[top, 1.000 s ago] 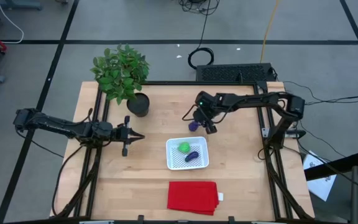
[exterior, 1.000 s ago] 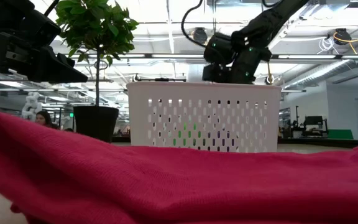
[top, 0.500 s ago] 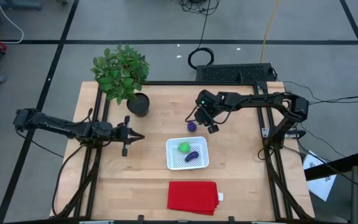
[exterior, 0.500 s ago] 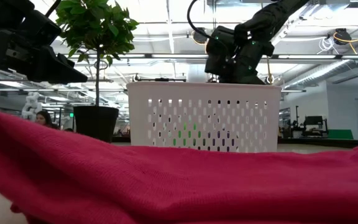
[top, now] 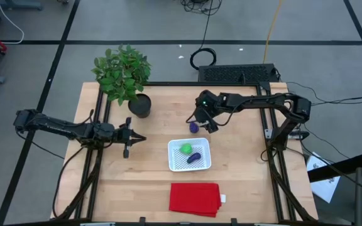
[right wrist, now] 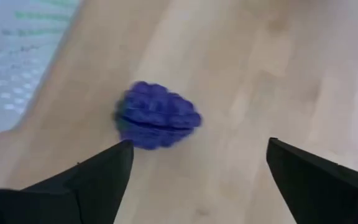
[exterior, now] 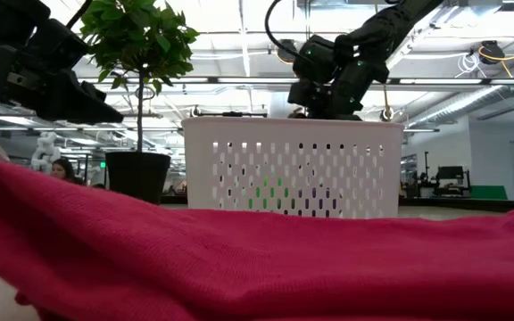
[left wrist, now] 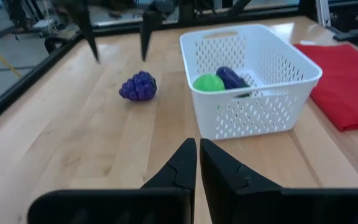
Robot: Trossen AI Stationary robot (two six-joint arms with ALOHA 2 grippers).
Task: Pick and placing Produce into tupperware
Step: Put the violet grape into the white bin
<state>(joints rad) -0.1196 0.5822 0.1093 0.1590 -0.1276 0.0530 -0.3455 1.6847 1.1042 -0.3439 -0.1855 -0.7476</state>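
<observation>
The white perforated tupperware (top: 189, 164) stands mid-table and holds the round green item (top: 185, 149) and the elongated dark purple item (top: 195, 157). The rounded purple item (top: 194, 127), a knobbly bunch, lies on the wood just beyond the container's far edge. It also shows in the right wrist view (right wrist: 157, 116). My right gripper (top: 206, 123) hangs open over it, and its fingers (right wrist: 92, 180) stand to either side without touching it. My left gripper (top: 140, 137) is shut and empty at the table's left, level with the container's far edge.
A potted leafy plant (top: 123, 75) stands at the far left corner. A red folded cloth (top: 195, 198) lies near the front edge and fills the foreground of the low view (exterior: 257, 259). Bare wood lies between the left gripper and the container.
My right gripper has shifted a little over the rounded purple item, first toward the table's right, then back toward the left, and it has risen slightly. The purple item has stayed on the table.
</observation>
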